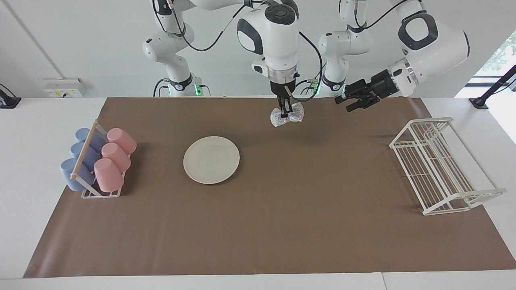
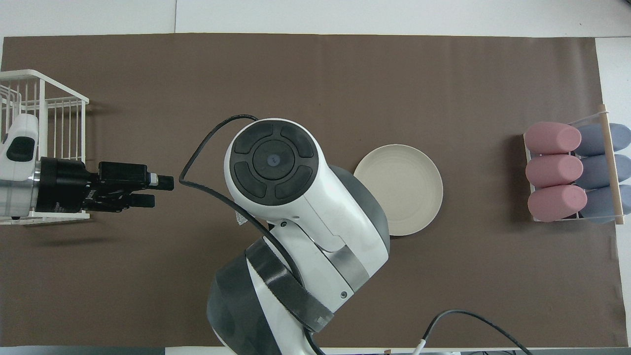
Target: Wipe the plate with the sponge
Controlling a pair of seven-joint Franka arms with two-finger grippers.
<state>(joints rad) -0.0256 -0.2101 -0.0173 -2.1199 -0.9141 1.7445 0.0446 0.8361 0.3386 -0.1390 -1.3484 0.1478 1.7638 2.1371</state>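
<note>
I've got the right gripper [image 1: 286, 111] pinching the sponge [image 1: 287, 114], held up over the mat near the robots. Plate [image 1: 211, 159] lies flat on the tabletop, toward the right arm's end from the sponge and farther out. Left gripper [image 1: 346, 102] is spread, empty, moving aloft toward the sponge.

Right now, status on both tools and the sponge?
Right tool shut on sponge, raised over mat. Left tool open, empty, in the air. Plate bare on mat, unobstructed.
</note>
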